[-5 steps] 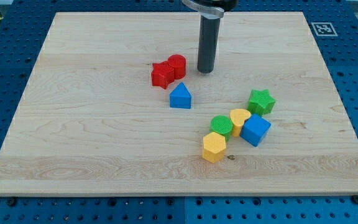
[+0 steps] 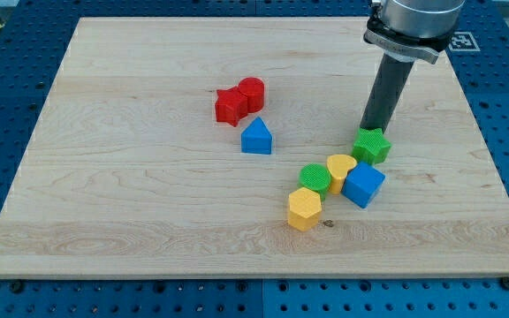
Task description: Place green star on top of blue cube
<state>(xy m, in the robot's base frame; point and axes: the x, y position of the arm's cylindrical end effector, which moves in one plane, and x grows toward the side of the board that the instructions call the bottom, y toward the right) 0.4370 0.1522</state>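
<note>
The green star [image 2: 372, 145] lies at the right of the wooden board, just above the blue cube [image 2: 363, 185], a small gap apart from it. My tip [image 2: 375, 127] stands at the star's upper edge, touching or nearly touching it. The rod rises from there toward the view's top right.
A yellow heart-like block [image 2: 340, 170], a green cylinder [image 2: 315, 178] and a yellow hexagon [image 2: 304, 208] line up left of the blue cube. A blue triangular block [image 2: 256, 137] sits mid-board. A red star [image 2: 231, 107] and red cylinder [image 2: 251, 92] sit together above it.
My tip has moved to the right and down, from beside the red blocks to the green star's upper edge. The blocks have not visibly moved.
</note>
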